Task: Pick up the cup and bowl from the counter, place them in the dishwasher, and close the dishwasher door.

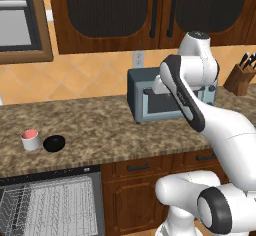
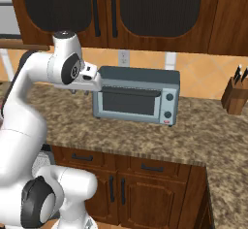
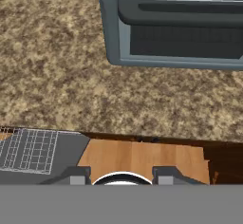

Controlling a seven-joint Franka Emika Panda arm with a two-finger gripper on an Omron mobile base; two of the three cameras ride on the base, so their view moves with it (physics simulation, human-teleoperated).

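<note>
Claw (image 3: pixel 122 176) hanging over the front edge of the counter (image 3: pixel 57 76), looking straight down. Fingertips (image 3: pixel 78 175) standing apart with a clear gap. Gripping nothing, touching nothing.

In the hand view: speckled granite from 9 through 12 o'clock of the claw, grey toaster oven (image 3: pixel 175 28) at 1 o'clock with its glass door shut, white wire rack of the dishwasher (image 3: pixel 28 149) at 9 o'clock below the counter lip, wooden floor just beyond the tips.

In the left base view: cup (image 1: pixel 30 139) upright on the counter far off at 9 o'clock of the arm, pink-red inside facing up. Bowl (image 1: pixel 54 143) just beside the cup at its 3 o'clock, apart from it by a sliver, upright, glossy black; contents of either too small to tell. Both well apart from the claw.

Dishwasher standing open at 6 o'clock of the cup and bowl, rack pulled into sight.

Knife block (image 1: pixel 241 77) at 3 o'clock of the toaster oven, dark handles sticking up from it.
</note>
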